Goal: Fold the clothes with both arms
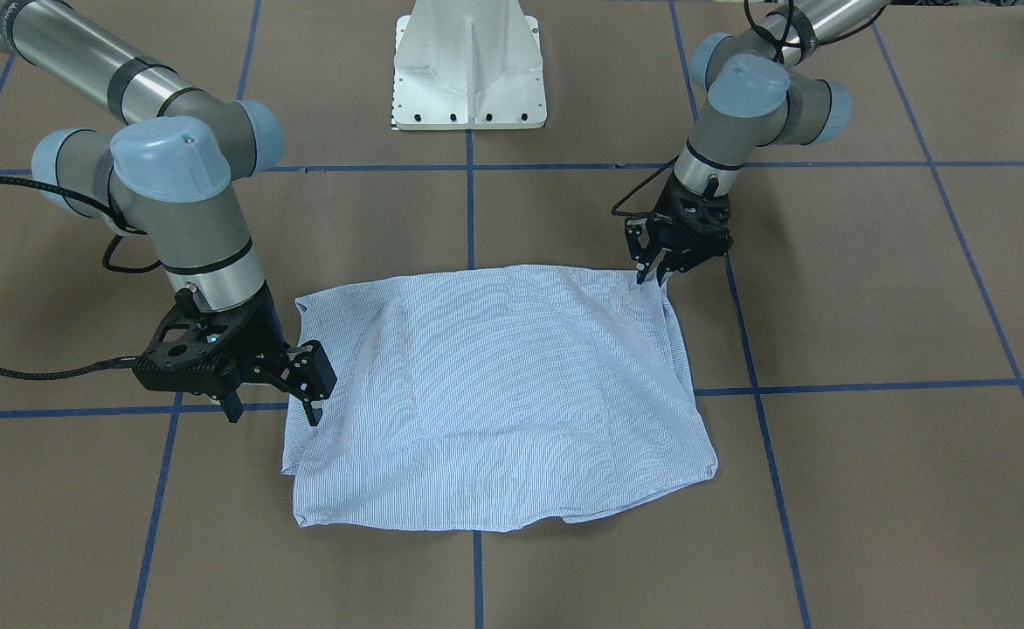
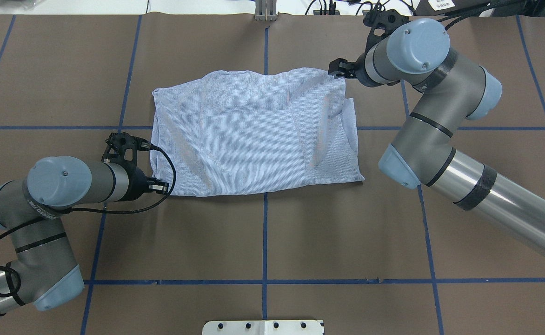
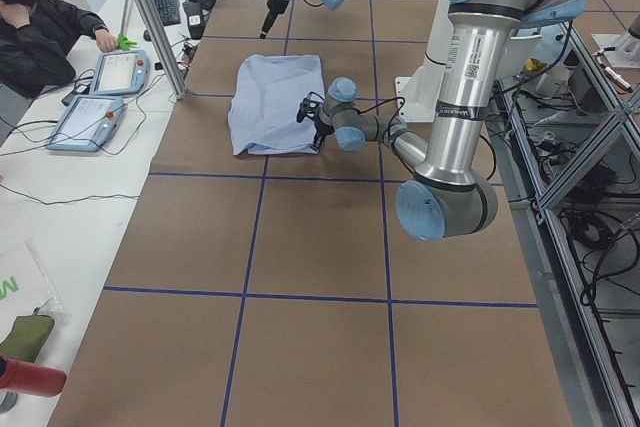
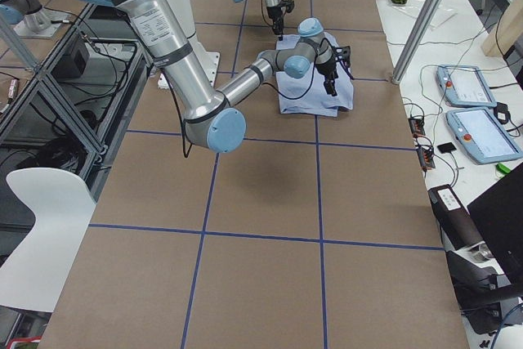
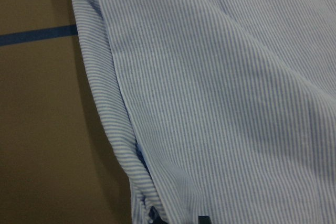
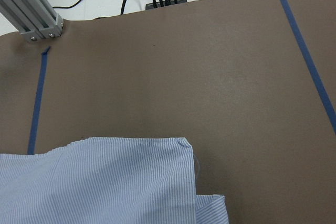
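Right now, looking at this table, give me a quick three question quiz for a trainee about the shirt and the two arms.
1. True or false: the shirt lies spread out with both sleeves stretched sideways.
2. Fill in: the right end effector has its fingers ____.
3. Which is at the shirt corner nearer the white base? A the left end effector; B the right end effector; C neither.
Key: 1 false, it is folded into a rough rectangle. 2 open. 3 A.

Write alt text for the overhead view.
A folded striped shirt lies on a brown table gridded with blue tape. The left arm reaches its lower left corner, the right arm its upper right corner.
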Controlling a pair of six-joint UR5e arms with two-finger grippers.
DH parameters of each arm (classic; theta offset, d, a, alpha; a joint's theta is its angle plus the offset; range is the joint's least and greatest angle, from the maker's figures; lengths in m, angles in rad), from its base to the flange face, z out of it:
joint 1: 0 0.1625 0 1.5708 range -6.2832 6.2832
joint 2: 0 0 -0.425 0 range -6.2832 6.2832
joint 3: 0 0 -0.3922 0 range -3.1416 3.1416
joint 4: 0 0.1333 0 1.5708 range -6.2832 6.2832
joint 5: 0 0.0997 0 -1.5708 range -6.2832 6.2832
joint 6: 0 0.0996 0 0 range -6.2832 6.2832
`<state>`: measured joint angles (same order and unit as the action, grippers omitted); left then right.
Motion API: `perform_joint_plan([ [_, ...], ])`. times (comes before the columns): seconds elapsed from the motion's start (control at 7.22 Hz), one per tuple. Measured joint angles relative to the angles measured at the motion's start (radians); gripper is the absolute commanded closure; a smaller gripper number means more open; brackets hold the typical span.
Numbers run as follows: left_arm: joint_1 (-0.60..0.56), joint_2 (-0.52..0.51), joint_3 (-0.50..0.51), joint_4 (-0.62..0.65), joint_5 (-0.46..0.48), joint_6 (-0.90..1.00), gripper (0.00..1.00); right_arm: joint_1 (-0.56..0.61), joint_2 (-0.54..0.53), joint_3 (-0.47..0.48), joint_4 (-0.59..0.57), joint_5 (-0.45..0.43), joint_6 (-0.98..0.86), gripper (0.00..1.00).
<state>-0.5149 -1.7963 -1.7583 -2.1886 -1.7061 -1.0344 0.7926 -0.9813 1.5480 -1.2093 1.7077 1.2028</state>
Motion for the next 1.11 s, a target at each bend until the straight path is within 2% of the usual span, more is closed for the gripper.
perform_joint_plan([
  [0.42,-0.025,0.031,-0.042,0.005,0.002,0.028,1.00,-0.003,0.000,0.001,0.000,0.000,0.000,0.00],
  [0.69,-0.118,0.035,-0.002,0.007,0.008,0.132,1.00,-0.004,0.000,0.004,0.000,0.000,0.002,0.00],
  [0.97,-0.249,-0.043,0.141,0.003,0.008,0.268,1.00,-0.011,0.000,0.019,-0.001,0.000,0.009,0.00],
  [1.11,-0.303,-0.145,0.276,-0.003,0.013,0.305,1.00,-0.018,0.000,0.032,-0.002,0.000,0.015,0.00],
])
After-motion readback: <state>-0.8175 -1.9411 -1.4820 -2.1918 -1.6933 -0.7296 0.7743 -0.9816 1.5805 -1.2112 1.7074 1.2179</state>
